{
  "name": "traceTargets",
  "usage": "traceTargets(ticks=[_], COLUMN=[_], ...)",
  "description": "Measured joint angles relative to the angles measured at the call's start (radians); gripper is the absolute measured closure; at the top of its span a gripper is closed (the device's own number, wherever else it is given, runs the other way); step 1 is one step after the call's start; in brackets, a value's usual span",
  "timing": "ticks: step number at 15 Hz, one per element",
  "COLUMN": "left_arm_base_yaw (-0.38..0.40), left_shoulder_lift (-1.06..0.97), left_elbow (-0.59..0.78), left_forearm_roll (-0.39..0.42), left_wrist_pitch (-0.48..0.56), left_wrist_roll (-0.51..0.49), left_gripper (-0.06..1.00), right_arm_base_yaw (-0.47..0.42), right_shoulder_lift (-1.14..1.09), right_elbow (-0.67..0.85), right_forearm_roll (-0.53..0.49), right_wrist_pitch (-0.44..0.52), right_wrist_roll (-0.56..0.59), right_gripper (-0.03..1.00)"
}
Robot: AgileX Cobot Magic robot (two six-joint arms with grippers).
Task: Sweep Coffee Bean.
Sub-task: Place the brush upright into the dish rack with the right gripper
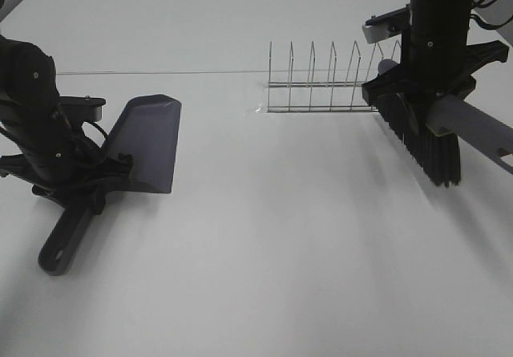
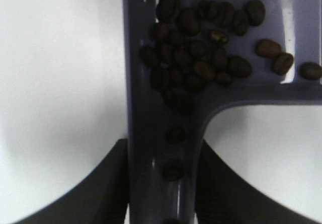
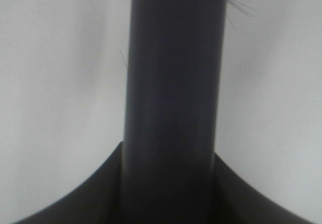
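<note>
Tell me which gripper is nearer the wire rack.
Right. The right gripper is at one end of the wire rack; the left gripper, holding the dustpan, is far off.

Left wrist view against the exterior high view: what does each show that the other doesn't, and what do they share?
Only the left wrist view shows the coffee beans, piled inside the dustpan, with a few down its handle channel. Only the exterior high view shows the brush, held by the right gripper, and the wire rack. Both show the dustpan clamped in the fingers of the left gripper, over the white table.
</note>
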Motion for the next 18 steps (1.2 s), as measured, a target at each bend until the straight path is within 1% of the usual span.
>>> traceTargets(ticks=[4,9,13,18], left_arm_base_yaw=[0.000,0.000,0.000,0.000], left_shoulder_lift=[0.000,0.000,0.000,0.000], left_elbow=[-0.001,-0.002,-0.002,-0.002], left_forearm_roll=[0.000,0.000,0.000,0.000], left_wrist_pitch=[0.001,0.002,0.002,0.002], left_wrist_roll=[0.000,0.000,0.000,0.000], left_gripper=[0.59,0.59,0.59,0.59], right_arm_base_yaw=[0.000,-0.082,-0.082,-0.082], right_shoulder_lift=[0.037,0.060,0.060,0.060], right_elbow=[-0.005,-0.025,-0.025,-0.025], right_forearm_roll=[-0.008,0.011,0.034,0.017], right_wrist_pitch=[-0.054,-0.074,-0.123,-0.196], right_wrist_roll=[0.000,0.017,0.011,0.022], right_gripper=[0.62,0.62,0.62,0.62])
